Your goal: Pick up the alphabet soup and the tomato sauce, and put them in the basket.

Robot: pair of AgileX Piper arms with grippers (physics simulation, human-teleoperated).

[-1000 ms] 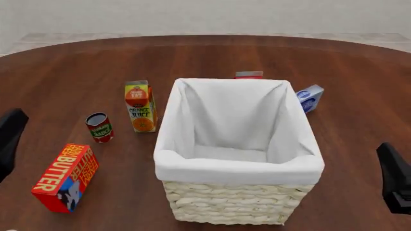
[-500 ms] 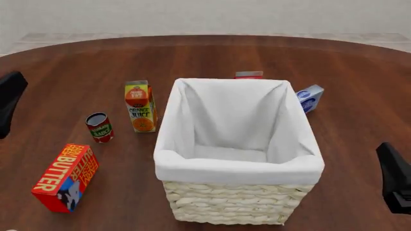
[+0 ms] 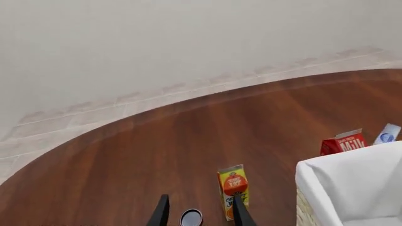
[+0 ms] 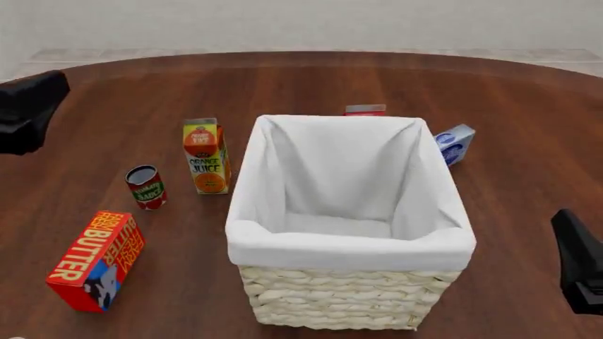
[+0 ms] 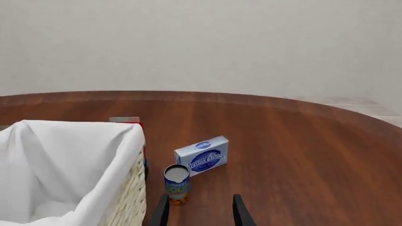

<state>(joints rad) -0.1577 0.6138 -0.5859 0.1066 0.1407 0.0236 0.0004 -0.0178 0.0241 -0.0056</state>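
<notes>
Left arm (image 4: pixel 28 109): black bulk now higher and further in at the left edge of the front view than half a second ago, above the table's far-left part. Right arm (image 4: pixel 580 261) unchanged at the lower right edge. No item has shifted.

Left gripper (image 3: pixel 199 215): fingers apart, nothing between them but open air; the small red-and-green tomato sauce can with dark top (image 3: pixel 191 218) shows in the gap, well ahead on the table. Right gripper (image 5: pixel 199 211): fingers apart, empty; the blue-labelled alphabet soup tin with silver top (image 5: pixel 176 183) stands just ahead, beside the basket wall.

Count:
- One large pale wicker basket with white liner (image 4: pixel 351 296), centre, empty.
- One tomato sauce can, upright, left of basket.
- One alphabet soup tin, hidden behind the basket in the front view.
- One tall orange juice carton (image 4: pixel 206 156), between sauce can and basket.
- One red butter box (image 4: pixel 96 259), near left.
- One red milk carton (image 4: pixel 366 110), behind basket.
- One blue-white cream cheese box (image 4: pixel 455 144), far right of basket.
- One dark wooden round table (image 4: pixel 123 92).
</notes>
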